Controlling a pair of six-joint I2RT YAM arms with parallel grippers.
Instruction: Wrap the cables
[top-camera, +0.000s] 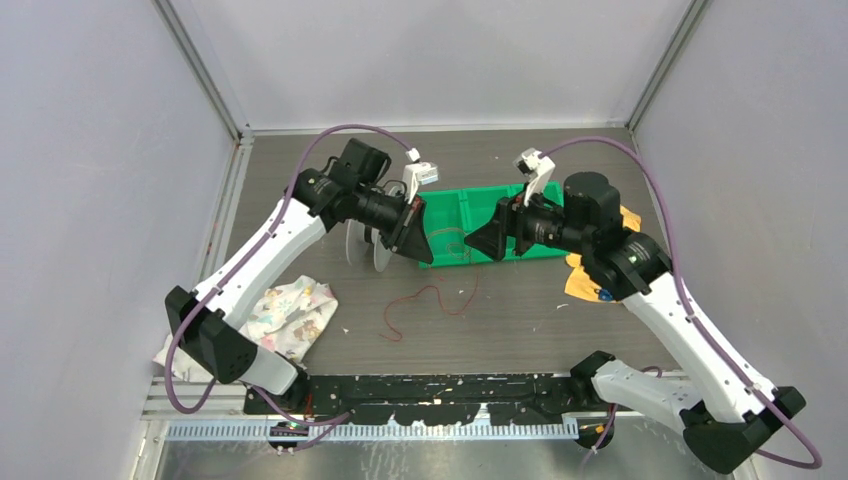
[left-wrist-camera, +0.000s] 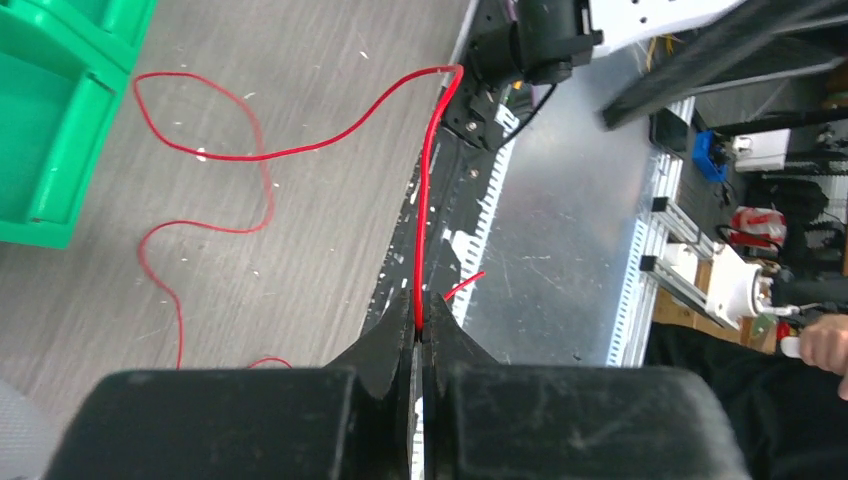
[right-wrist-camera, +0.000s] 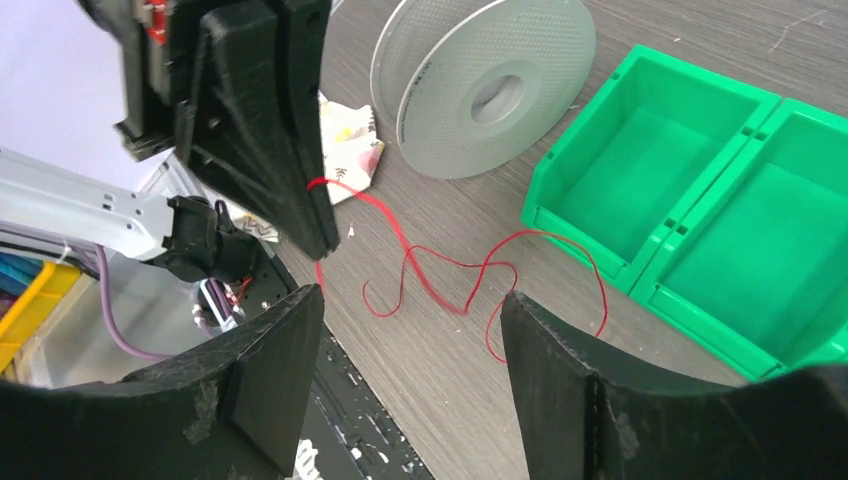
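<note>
Grey table (top-camera: 560, 330): cable (left-wrist-camera: 425, 200) lay in loose loops, none visibly on the spool (right-wrist-camera: 480, 85). Left gripper (left-wrist-camera: 420, 325) jaws clamped one end; right gripper (right-wrist-camera: 410, 300) jaws apart. Wrapping judged barely started.

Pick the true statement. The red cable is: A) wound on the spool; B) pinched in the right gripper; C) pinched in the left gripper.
C: the left gripper is shut on the red cable; the right gripper is open, and the loops lie loose on the table, off the spool.

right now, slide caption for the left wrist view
Left hand pinching the red cable, loose loops lying beside the green bin
</note>
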